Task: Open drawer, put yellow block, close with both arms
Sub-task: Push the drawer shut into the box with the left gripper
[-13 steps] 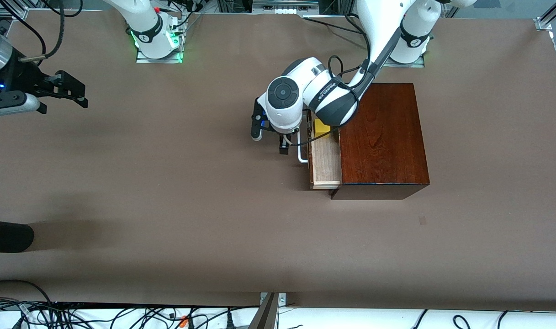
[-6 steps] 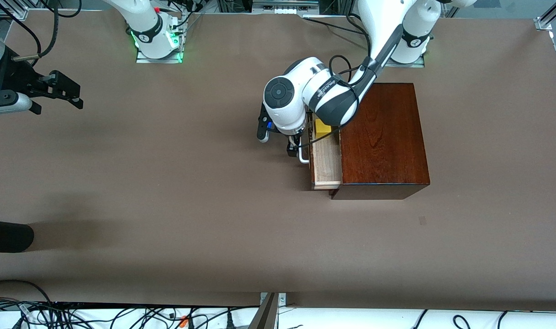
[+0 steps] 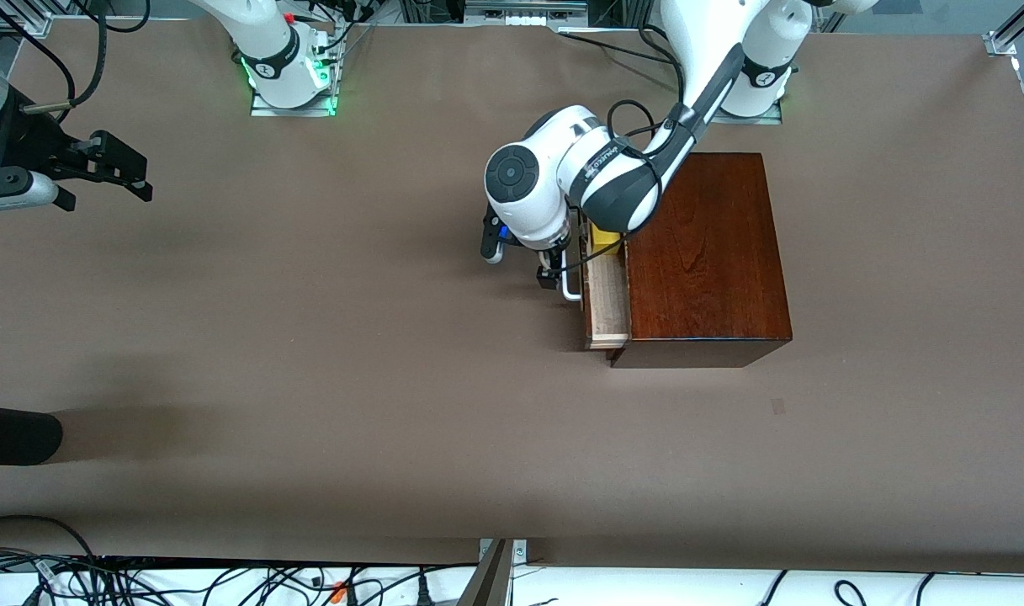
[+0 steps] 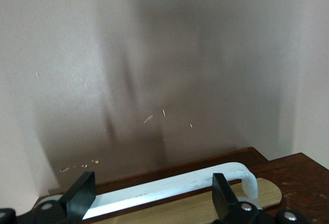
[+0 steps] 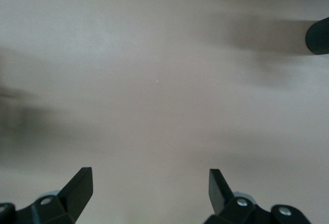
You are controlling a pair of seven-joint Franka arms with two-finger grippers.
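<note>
Front view shows my left gripper [image 3: 550,271] low at the white handle [image 3: 571,282] of the drawer [image 3: 607,305], which is part-way out of the wooden box [image 3: 707,252] toward the right arm's end of the table. Its fingers are apart; in the left wrist view the handle [image 4: 169,187] lies just ahead of the tips.

To close it well, I judge I should press flat and square on the dark front, straight along the drawer's travel, so it does not skew or shove the box.

Inside the drawer, the yellow block [image 3: 602,238] sits at the end farther from the front camera, partly hidden by my wrist; the rest is bare pale wood.

My right gripper [image 3: 112,168] waits over open table [image 3: 310,379], fingers apart, holding nothing.
</note>
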